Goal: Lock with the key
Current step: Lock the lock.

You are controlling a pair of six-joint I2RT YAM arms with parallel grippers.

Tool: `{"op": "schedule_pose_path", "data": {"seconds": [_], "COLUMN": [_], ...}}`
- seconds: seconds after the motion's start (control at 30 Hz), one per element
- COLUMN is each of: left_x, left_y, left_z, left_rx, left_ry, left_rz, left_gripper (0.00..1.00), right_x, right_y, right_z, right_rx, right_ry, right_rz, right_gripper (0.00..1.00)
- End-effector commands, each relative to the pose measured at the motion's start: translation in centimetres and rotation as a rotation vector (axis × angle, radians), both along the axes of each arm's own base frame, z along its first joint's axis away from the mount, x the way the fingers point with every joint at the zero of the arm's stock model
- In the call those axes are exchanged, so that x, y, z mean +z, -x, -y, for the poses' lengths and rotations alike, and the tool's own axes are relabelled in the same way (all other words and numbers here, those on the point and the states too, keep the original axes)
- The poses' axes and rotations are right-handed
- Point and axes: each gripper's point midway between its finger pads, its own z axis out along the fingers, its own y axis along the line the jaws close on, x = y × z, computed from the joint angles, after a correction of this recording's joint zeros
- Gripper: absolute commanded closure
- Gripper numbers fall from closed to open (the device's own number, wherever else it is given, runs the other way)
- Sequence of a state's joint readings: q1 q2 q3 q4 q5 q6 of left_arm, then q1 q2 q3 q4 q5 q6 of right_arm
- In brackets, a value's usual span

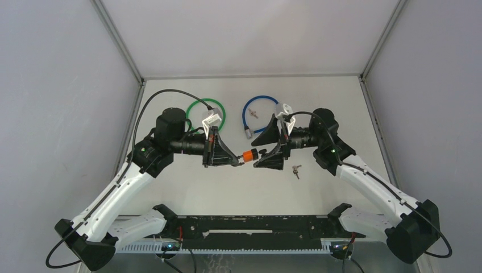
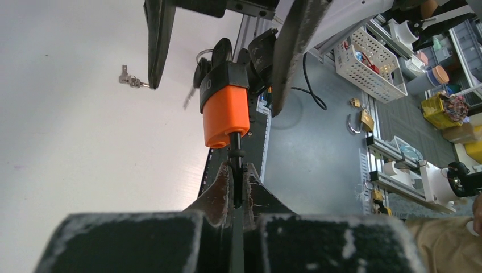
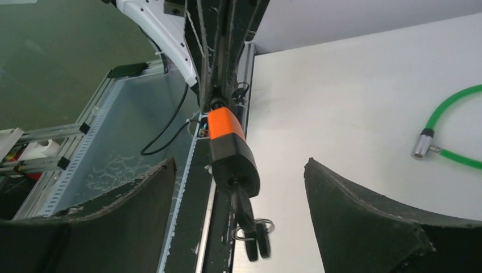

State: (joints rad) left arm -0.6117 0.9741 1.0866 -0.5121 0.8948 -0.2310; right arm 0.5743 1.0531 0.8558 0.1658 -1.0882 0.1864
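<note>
Top external view shows it best, says Mia: the orange lock (image 1: 248, 155) hangs in the air in the middle of the frame, between the two arms.
Ben: Who holds it?
Mia: The left gripper (image 2: 236, 170). Its fingers are pressed together on the black pin (image 2: 235, 149) at the lock's end.
Ben: And the right gripper (image 3: 240, 165)?
Mia: Spread wide on both sides of the key (image 3: 243, 207), not touching it.
Ben: So the key is in?
Mia: Yes. I think the turn is left to do, but I cannot tell if it is locked.
</note>
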Motion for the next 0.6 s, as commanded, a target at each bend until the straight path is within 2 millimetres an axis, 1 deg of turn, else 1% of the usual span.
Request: {"op": "schedule_pose_path", "data": {"seconds": [0.0,0.13,0.17,0.2,0.3,0.4,0.57], "left_x": [3.3,3.4,3.4,3.3,3.1,3.0,2.9], "left_y": [0.3,0.3,0.2,0.2,0.0,-0.2,-0.4], "left_z": [0.0,0.0,0.0,0.0,0.1,0.2,0.3], "left_rx": [-0.029,-0.030,-0.028,-0.028,-0.025,-0.022,-0.019], "left_ry": [0.079,0.080,0.080,0.078,0.074,0.072,0.072], "left_rz": [0.110,0.112,0.112,0.109,0.104,0.099,0.101], "left_gripper": [1.00,1.00,1.00,1.00,1.00,1.00,1.00], "right_x": [1.3,0.8,0.8,0.8,0.9,1.3,1.6], "right_y": [0.2,0.1,0.1,0.1,0.3,0.9,2.2], "right_z": [-0.7,-1.0,-1.1,-1.1,-1.1,-1.0,-1.2], "right_rx": [0.065,0.086,0.090,0.097,0.114,0.143,0.190], "right_ry": [-0.031,-0.026,-0.028,-0.030,-0.034,-0.040,-0.044], "right_rz": [0.029,0.006,0.001,-0.003,-0.009,-0.014,-0.012], "right_gripper": [0.15,0.29,0.35,0.39,0.45,0.56,0.53]}}
